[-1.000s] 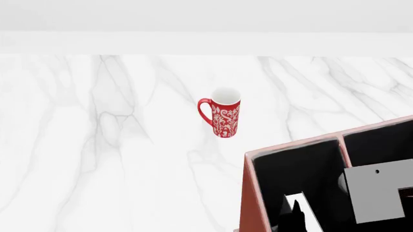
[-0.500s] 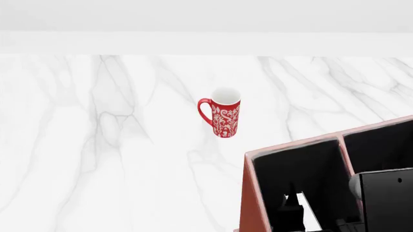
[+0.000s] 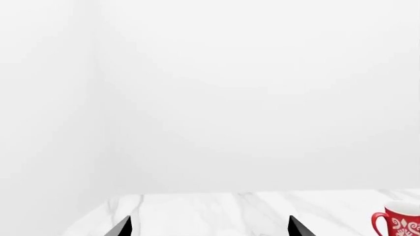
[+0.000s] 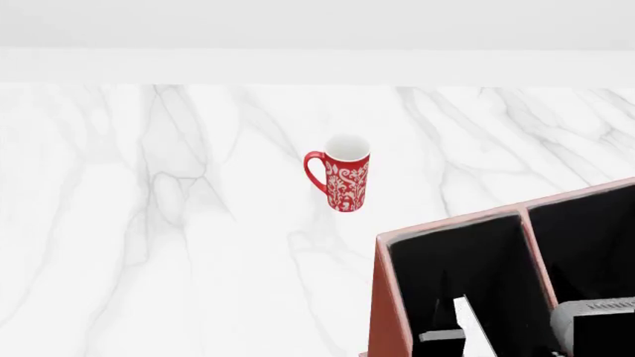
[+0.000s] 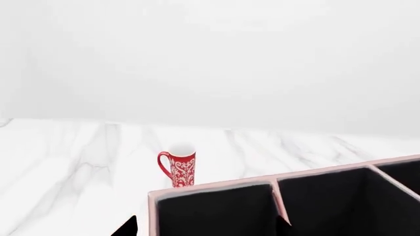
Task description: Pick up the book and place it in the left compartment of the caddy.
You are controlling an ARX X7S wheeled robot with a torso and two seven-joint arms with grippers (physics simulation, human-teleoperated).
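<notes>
The caddy [image 4: 382,312] is a reddish-brown box at the lower right of the head view, with a black interior. A white slanted strip [image 4: 468,320], like the book's page edges, shows low inside the left compartment [image 4: 456,260]. The book's black cover cannot be told from the black lining. In the right wrist view, my right gripper [image 5: 204,227] is open, its fingertips [image 5: 128,227] wide apart astride the near end of the left compartment [image 5: 217,211], with nothing between them. My left gripper [image 3: 208,228] is open and empty over the bare marble.
A red patterned mug [image 4: 343,175] stands on the white marble table [image 4: 149,223] behind the caddy; it also shows in the right wrist view [image 5: 178,167] and the left wrist view [image 3: 399,223]. A grey part of my right arm [image 4: 595,327] hangs over the caddy's right side.
The grey and black part of my right arm has sunk toward the bottom edge of the head view. The dark pointed shapes before the white strip still show; a small grey piece shows there.
</notes>
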